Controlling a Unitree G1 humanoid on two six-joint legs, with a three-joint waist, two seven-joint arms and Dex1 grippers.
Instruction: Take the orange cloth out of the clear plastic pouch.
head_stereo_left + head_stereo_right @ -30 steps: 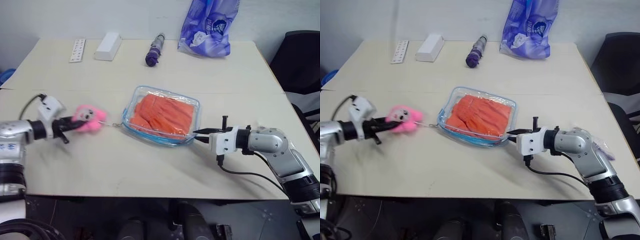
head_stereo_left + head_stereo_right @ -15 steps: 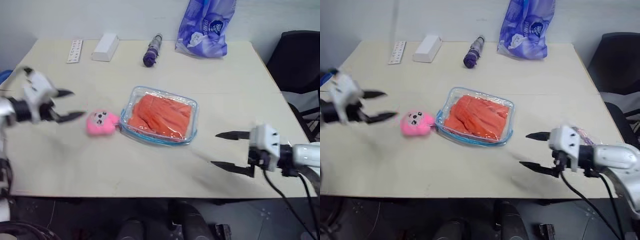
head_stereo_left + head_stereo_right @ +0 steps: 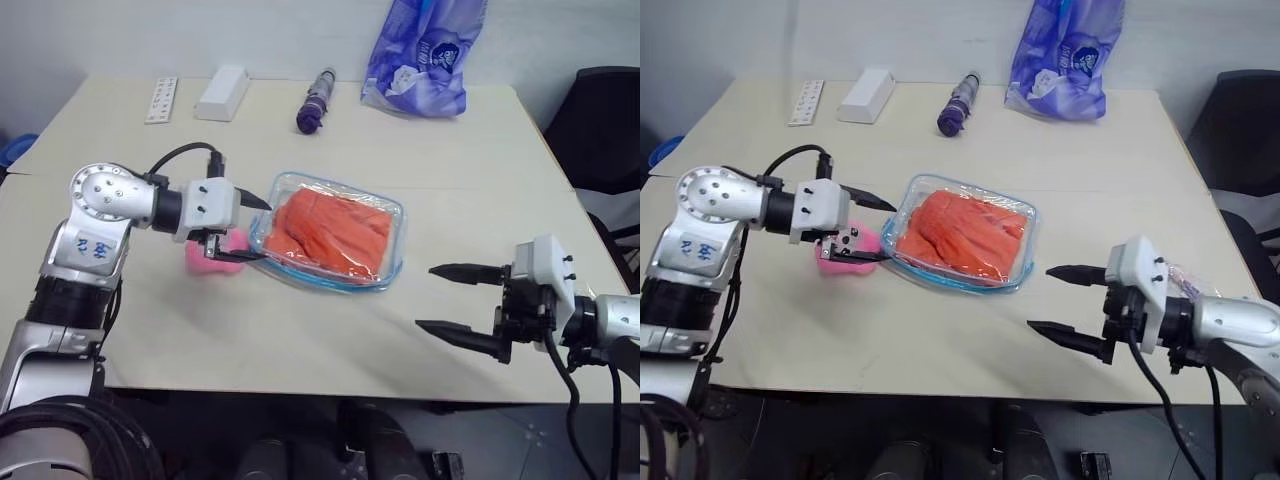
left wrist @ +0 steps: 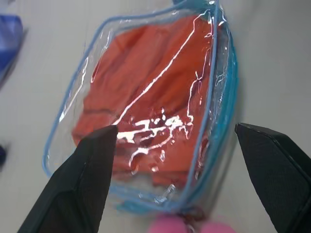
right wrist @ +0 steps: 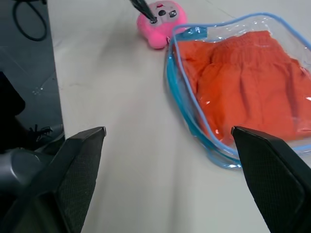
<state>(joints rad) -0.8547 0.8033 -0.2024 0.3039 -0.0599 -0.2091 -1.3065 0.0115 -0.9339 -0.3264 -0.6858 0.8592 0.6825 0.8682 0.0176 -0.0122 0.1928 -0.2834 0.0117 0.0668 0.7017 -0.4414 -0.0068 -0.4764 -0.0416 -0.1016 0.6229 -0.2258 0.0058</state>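
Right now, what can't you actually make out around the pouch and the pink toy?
- Pink plush toy: its near side sits behind the left end effector in both eye views, and the frame edge cuts it off in the left wrist view.
- Clear plastic pouch: whether the zipper is open or closed, glare hides it.
- Orange cloth: folded inside, so its shape is unclear.

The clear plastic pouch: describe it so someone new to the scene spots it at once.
On the beige table, look near the middle, just right of the small pink plush toy. The clear plastic pouch lies flat there with the orange cloth inside. Its see-through walls and light blue trim distinguish it from the tall purple-blue printed bag at the far edge.
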